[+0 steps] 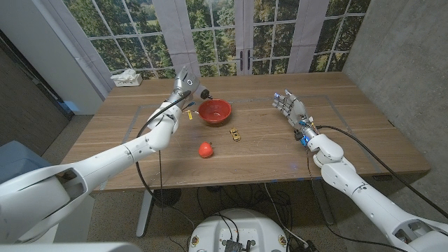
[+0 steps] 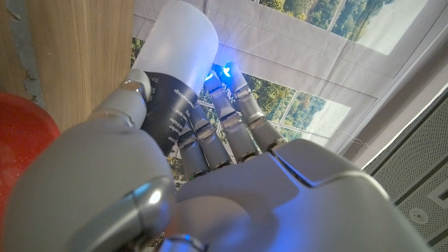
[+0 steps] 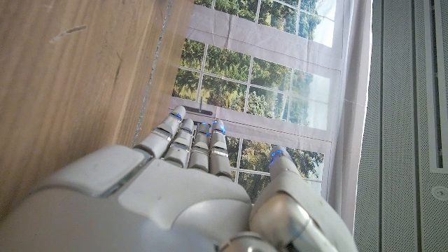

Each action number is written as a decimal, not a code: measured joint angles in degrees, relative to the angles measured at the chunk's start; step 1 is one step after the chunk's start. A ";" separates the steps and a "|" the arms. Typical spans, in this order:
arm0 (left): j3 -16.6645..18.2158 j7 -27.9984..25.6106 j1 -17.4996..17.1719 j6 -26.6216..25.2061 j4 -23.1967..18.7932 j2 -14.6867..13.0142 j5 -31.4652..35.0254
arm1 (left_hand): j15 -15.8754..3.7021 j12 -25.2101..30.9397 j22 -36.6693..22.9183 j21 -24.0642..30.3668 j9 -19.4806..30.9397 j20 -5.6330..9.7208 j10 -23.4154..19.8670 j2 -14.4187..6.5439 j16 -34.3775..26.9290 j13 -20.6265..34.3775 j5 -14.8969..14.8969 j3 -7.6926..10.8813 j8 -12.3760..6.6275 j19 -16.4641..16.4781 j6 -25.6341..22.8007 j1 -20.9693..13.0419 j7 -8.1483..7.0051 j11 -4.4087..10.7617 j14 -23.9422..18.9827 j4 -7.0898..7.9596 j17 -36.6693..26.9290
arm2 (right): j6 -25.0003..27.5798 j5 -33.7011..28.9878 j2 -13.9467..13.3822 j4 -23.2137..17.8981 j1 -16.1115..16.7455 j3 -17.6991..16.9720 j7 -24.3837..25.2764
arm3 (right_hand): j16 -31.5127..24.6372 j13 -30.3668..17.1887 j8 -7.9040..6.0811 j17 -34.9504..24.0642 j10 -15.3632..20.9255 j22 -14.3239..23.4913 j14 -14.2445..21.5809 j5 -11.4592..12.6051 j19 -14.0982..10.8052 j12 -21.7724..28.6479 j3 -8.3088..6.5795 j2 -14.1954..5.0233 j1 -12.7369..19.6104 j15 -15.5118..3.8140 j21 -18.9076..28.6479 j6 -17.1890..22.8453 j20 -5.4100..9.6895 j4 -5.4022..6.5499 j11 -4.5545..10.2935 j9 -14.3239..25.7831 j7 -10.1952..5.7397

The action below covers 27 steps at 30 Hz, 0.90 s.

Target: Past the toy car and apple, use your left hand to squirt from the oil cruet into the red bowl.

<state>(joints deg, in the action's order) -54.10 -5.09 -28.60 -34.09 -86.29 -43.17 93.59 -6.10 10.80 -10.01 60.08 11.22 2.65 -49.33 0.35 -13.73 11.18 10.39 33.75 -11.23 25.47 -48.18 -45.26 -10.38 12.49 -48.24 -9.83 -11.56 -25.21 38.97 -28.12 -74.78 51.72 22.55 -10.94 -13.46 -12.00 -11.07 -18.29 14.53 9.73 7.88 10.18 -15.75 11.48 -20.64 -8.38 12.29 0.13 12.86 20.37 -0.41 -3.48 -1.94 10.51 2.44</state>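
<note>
over the wooden table (image 1: 280, 140), left hand (image 1: 183, 87) fingers (image 2: 210, 133) grip frosted oil cruet (image 2: 171, 63).

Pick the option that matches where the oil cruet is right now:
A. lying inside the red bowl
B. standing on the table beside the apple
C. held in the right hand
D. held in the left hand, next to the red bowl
D: the left hand grips the oil cruet just beside the red bowl, while the right hand holds nothing.

Soft indoor light; wrist views blurred close up
</note>
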 measured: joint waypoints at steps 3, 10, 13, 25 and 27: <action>0.34 1.08 -0.26 0.38 -0.63 -0.27 0.99 | 0.26 0.00 0.00 -0.75 -0.07 -0.19 1.48 -0.28 0.42 0.04 -0.02 -0.60 0.44 -0.19 1.45 -0.43 -0.89 0.03 0.30 0.13 0.00 | -0.15 0.11 0.05 0.10 0.03 0.00 -0.23 | 0.00 0.00 0.00 0.22 0.00 0.00 0.00 0.00 0.00 0.00 0.01 0.00 0.00 0.00 0.00 0.00 0.00 0.01 0.00 0.00 0.00; 1.23 3.83 -0.84 1.43 -2.09 -0.99 3.22 | 0.46 -0.21 0.16 -2.08 -0.30 0.11 4.14 -0.33 1.30 -0.27 0.26 -1.41 0.65 -0.49 5.20 -0.47 -1.14 -0.12 1.69 0.30 0.13 | -0.38 0.27 0.34 0.65 -0.06 0.02 -0.80 | 0.00 0.00 0.00 0.22 0.00 0.00 0.00 0.00 0.00 0.00 0.16 0.00 0.00 0.00 0.00 0.00 0.00 0.16 0.00 0.00 0.00; 1.55 4.74 -1.03 1.76 -2.46 -1.13 4.01 | 0.74 -0.22 0.16 -2.21 -0.38 0.09 4.65 0.31 1.32 -0.32 0.26 -1.62 0.65 -0.50 5.74 0.17 -1.22 -0.01 1.96 0.51 0.15 | -0.45 0.31 0.49 0.94 -0.23 0.11 -0.97 | 0.00 0.00 0.00 0.22 0.00 0.00 0.00 0.00 0.00 0.00 0.16 0.00 0.00 0.00 0.00 0.00 0.00 0.16 0.00 0.00 0.00; 3.16 6.59 -1.92 3.08 -3.61 -1.47 6.11 | 0.66 -0.26 0.16 -3.08 -0.65 -0.20 5.26 0.97 1.30 -0.37 0.28 -1.89 0.71 -0.79 6.77 0.83 -1.18 0.00 2.09 0.32 0.08 | -0.78 0.43 1.10 2.25 -1.03 0.33 -1.76 | 0.00 0.00 0.00 0.21 0.32 0.00 0.01 0.00 -0.01 0.00 0.16 0.00 0.01 -0.01 -0.47 -0.01 -0.01 0.16 -0.32 0.00 0.00; 3.20 6.76 -1.94 3.25 -3.61 -1.47 6.42 | 0.66 -0.26 0.04 -3.08 -0.66 -0.20 5.41 0.97 1.30 -0.37 0.28 -2.06 0.81 -0.79 6.77 0.83 -1.18 0.14 2.08 0.15 0.08 | -0.79 0.44 1.22 2.52 -1.20 0.36 -1.81 | 0.00 0.00 0.00 0.21 0.32 0.00 0.00 0.00 -0.22 0.00 0.16 0.00 0.01 -0.01 -0.47 0.10 -0.22 0.16 -0.32 0.00 0.11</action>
<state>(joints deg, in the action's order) -50.90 1.67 -30.54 -30.85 -89.90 -44.65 100.01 -5.44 10.54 -9.97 56.99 10.55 2.45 -43.93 1.33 -12.43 10.81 10.67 31.69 -10.41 24.68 -41.42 -44.42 -11.56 12.63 -46.15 -9.68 -11.48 -26.00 39.41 -26.89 -72.26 50.52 22.91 -12.76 -13.46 -12.00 -11.07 -18.08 14.85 9.73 7.89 10.18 -15.98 11.48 -20.49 -8.38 12.30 0.12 12.39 20.47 -0.64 -3.32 -2.26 10.51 2.55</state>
